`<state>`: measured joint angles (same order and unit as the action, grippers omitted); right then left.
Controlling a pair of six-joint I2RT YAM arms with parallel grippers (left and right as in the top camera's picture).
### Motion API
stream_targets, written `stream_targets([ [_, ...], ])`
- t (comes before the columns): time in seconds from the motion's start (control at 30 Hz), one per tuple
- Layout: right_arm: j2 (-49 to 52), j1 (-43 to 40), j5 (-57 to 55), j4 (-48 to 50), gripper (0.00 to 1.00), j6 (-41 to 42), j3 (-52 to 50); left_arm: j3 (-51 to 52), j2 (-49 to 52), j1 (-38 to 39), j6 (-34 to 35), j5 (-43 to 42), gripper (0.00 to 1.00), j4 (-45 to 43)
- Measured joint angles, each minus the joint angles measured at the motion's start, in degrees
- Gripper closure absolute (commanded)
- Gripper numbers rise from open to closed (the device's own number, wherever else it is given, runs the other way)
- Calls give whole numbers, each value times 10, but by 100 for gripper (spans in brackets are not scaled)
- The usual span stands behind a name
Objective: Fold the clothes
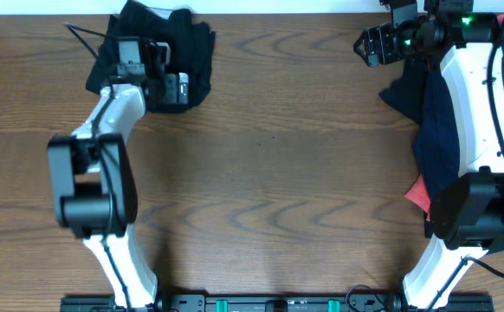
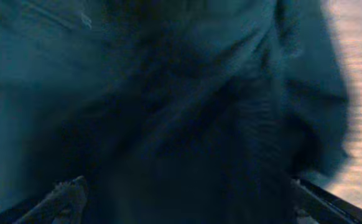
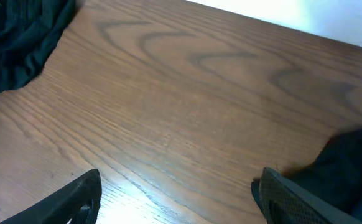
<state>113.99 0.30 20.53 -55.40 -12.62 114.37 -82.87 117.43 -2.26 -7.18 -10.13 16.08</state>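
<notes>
A black garment (image 1: 170, 48) lies bunched at the far left of the table. My left gripper (image 1: 176, 88) is moving just above it. In the left wrist view dark fabric (image 2: 181, 106) fills the frame and the two fingers (image 2: 187, 196) stand wide apart, open, with cloth below them. A pile of navy-blue pieces (image 1: 442, 130) lies at the right under my right arm, with a small red piece (image 1: 418, 195) at its near edge. My right gripper (image 1: 369, 43) is open and empty over bare wood (image 3: 178, 186) at the far right; dark cloth (image 3: 355, 162) lies beside its right finger.
The wooden table (image 1: 278, 173) runs between the two piles. The black garment also shows at the top left of the right wrist view (image 3: 13, 43). The table's far edge meets a white surface (image 3: 330, 18). The arm bases stand at the near edge.
</notes>
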Motion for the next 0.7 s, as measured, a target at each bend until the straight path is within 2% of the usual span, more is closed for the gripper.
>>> stream_targets([
  [0.3,-14,0,0,-28,19,0,0,-3,-216,0,1,2,2,153],
  [0.4,-36,0,0,-44,18,-6,0,-3,-238,0,1,3,2,178],
  [0.6,-117,0,0,-74,9,-39,0,-2,-239,0,1,3,2,183],
  [0.7,-161,0,0,-75,1,-47,0,-2,-239,0,1,3,2,184],
])
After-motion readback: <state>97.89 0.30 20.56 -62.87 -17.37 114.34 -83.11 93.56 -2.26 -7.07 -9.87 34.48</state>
